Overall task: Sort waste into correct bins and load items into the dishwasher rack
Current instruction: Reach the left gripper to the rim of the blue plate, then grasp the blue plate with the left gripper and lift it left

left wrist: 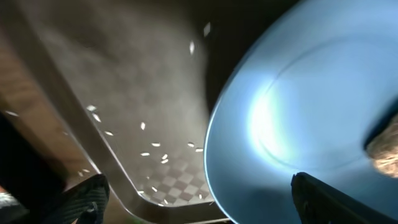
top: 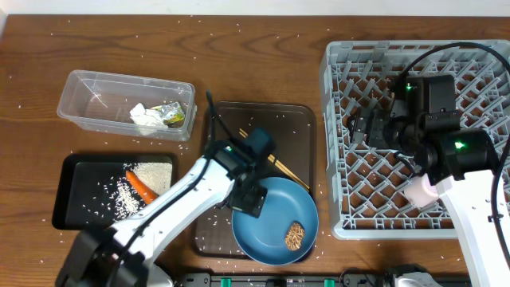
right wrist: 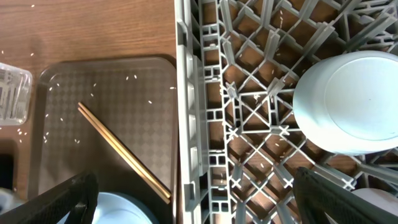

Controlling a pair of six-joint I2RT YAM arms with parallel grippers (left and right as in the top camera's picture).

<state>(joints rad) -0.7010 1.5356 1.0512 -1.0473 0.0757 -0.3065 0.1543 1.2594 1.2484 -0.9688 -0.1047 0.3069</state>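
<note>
The blue plate (top: 275, 219) lies on the brown tray's front right corner with a brown food lump (top: 296, 235) on it. My left gripper (top: 249, 199) is open at the plate's left rim; in the left wrist view the plate (left wrist: 311, 112) edge lies between the open fingers (left wrist: 205, 208). The wooden chopsticks (top: 285, 170) lie on the tray, also in the right wrist view (right wrist: 124, 152). My right gripper (top: 358, 127) is open and empty above the grey rack (top: 343, 223), over its left wall (right wrist: 205, 208). A white bowl (right wrist: 348, 102) sits upside down in the rack. A pale pink cup (top: 418, 191) shows beside the right arm.
The clear tub (top: 88, 112) at back left holds the white tissue (top: 143, 117) and the green-yellow wrapper (top: 171, 115). The black bin (top: 80, 167) in front of it holds the carrot (top: 141, 186) and rice (top: 127, 199). Rice grains are scattered over the table and the brown tray (top: 239, 127).
</note>
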